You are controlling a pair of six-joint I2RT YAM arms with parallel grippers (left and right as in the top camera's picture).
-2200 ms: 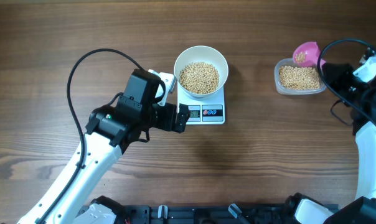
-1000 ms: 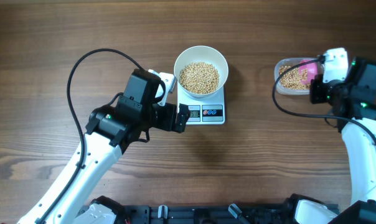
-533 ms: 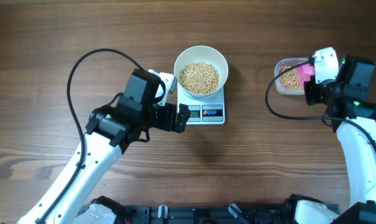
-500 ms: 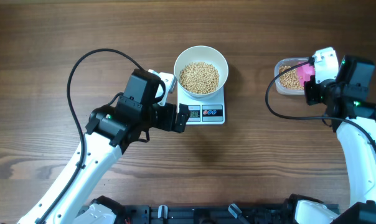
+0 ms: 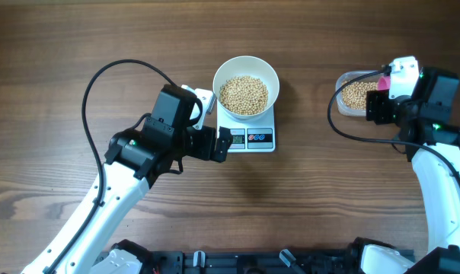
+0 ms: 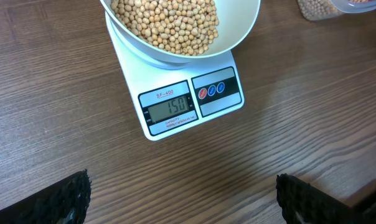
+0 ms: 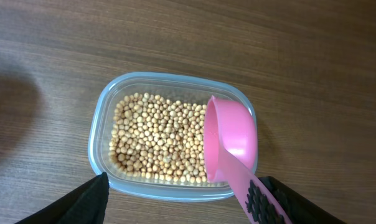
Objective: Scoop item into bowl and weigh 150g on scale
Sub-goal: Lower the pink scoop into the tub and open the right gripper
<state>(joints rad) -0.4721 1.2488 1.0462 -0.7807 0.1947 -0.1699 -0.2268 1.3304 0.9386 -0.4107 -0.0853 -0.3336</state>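
The white bowl (image 5: 246,85) heaped with tan beans (image 6: 166,22) stands on the white scale (image 5: 253,137); the scale's display (image 6: 169,106) reads 150. My left gripper (image 5: 223,144) hovers wide open just in front of the scale, its fingers (image 6: 57,199) apart over bare wood. My right gripper (image 5: 375,104) is open at the clear tub (image 7: 169,140) of beans. A pink scoop (image 7: 231,140) lies in the tub, bowl end on the beans. Its handle (image 7: 259,199) leans out beside my right finger (image 7: 294,202), and the jaws are not closed on it.
The clear tub (image 5: 358,95) sits at the right of the wooden table (image 5: 306,205). A black cable (image 5: 108,84) loops over the left side above the left arm. Another cable (image 5: 333,125) curves beside the right arm.
My right gripper swung in over the tub with the pink scoop, then opened and let it go; the scoop now rests in the tub. The left arm, bowl and scale have not moved.
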